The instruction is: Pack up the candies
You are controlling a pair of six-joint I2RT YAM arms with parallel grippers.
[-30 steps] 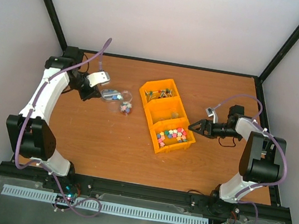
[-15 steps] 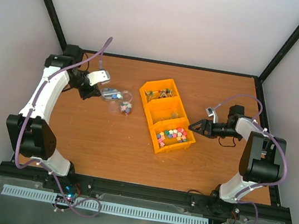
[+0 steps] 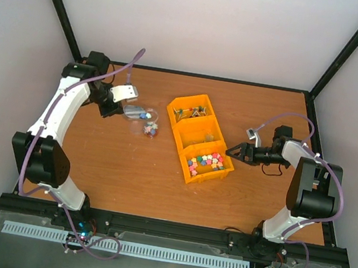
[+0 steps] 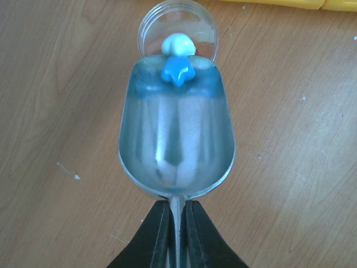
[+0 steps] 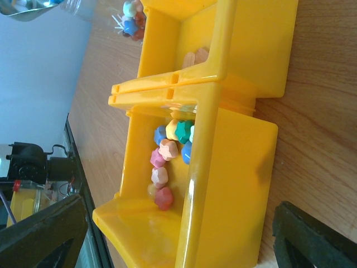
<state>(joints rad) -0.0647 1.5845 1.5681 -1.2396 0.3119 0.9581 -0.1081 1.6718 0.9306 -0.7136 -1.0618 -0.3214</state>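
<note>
at the far left of the surface (image 3: 127, 167), my left tool (image 4: 177, 215) is pinched tight on the thin handle of the metal scoop (image 4: 175, 145), whose lip sits over the mouth of the small clear jar (image 4: 177, 25). two candies (image 4: 177, 70) (one blue, one paler) lie right at that lip, the paler one partly over the opening. i judge the step to be tipping the scoop's load into the jar. to do it well i should raise the handle slowly with the lip centred, since the mouth is narrower than the bowl and a fast tilt could roll a piece past the rim. the jar looks light, so the lip should not nudge it. further right, the yellow bin (image 3: 195, 135) holds the main heap (image 3: 205, 159) of pastel pieces in its nearest compartment. at the right, my right tool (image 3: 233, 151) is spread wide and holds nothing, just beside that compartment's wall (well placed to steady the bin).
</note>
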